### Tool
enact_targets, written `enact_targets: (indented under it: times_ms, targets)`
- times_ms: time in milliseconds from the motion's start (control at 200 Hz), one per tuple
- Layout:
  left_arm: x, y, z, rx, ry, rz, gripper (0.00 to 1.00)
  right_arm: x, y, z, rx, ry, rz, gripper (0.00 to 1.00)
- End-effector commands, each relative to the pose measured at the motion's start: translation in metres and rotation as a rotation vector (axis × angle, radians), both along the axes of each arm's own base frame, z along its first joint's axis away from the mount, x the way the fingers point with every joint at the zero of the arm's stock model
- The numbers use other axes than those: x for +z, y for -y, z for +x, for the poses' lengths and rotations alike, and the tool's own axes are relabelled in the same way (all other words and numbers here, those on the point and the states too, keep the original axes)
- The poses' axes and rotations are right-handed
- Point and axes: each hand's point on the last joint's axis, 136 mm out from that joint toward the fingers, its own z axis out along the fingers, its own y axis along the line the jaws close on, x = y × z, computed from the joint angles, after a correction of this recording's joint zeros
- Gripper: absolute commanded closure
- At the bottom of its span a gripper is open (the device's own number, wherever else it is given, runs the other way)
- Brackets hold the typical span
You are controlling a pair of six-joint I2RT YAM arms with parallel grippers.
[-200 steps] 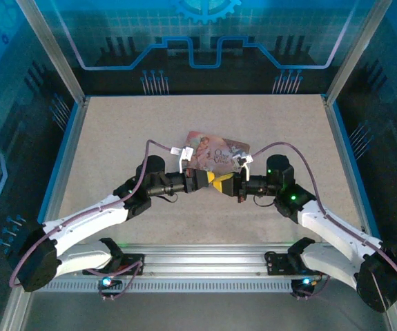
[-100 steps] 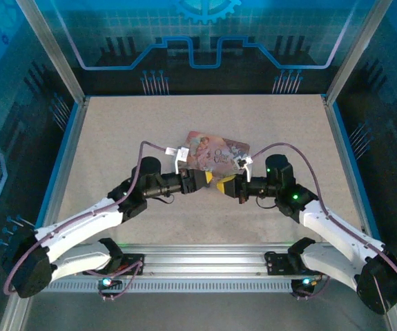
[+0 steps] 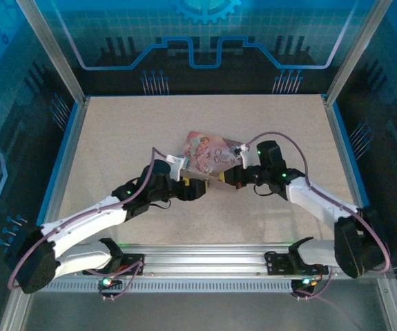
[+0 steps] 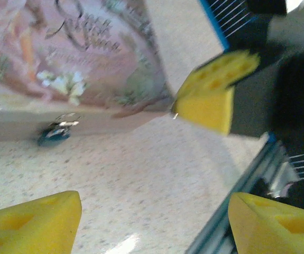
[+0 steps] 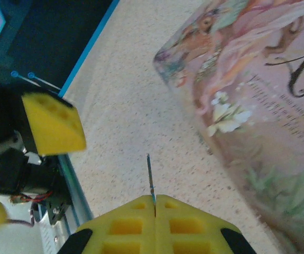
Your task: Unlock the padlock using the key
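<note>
Seen from the top, the left gripper [image 3: 199, 187] and right gripper [image 3: 231, 176] face each other nose to nose at mid frame. They sit just below the pink tin [image 3: 212, 153] on the table [image 3: 115, 138]. At that size the fingers cannot be judged.

The left wrist view settles its own gripper. Its two yellow pads [image 4: 33, 222] sit in the bottom corners, wide apart, with bare table between them and nothing held. At the upper right of that frame the right gripper's pad shows a tiny silver tip poking from its left corner. A small silver-and-blue thing [image 4: 56, 129] lies at the tin's lower edge, left of centre, too blurred to tell whether it is the padlock.

The right wrist view makes the silver tip plain. Its pads are pressed together at bottom centre, pinching the key [image 5: 149, 177], a thin sliver standing up out of the seam. The tin takes the upper right. One left pad sits at mid left, apart from the key.
</note>
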Motion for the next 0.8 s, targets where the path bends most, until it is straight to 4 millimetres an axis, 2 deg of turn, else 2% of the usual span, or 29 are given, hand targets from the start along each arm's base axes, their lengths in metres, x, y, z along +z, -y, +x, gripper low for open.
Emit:
enact_targets:
  times_ms: [0,190,310,595,795]
  targets:
    - [-0.027,-0.003,0.004,-0.024,0.019,0.102,0.25,0.01,0.001,0.029,-0.026,0.021,0.035,1.0]
    - [-0.043,0.006,0.016,-0.034,0.05,0.115,0.23,-0.013,0.004,0.059,-0.068,-0.04,0.005,1.0]
    - [-0.054,0.009,0.022,-0.037,0.059,0.131,0.21,-0.035,0.01,0.065,-0.1,-0.096,-0.024,1.0]
    - [-0.075,0.011,0.035,-0.02,0.089,0.169,0.2,-0.071,0.019,0.06,-0.138,-0.205,-0.097,0.99]
    - [-0.088,0.01,0.044,-0.008,0.096,0.18,0.19,-0.082,0.025,0.051,-0.147,-0.243,-0.133,1.0]
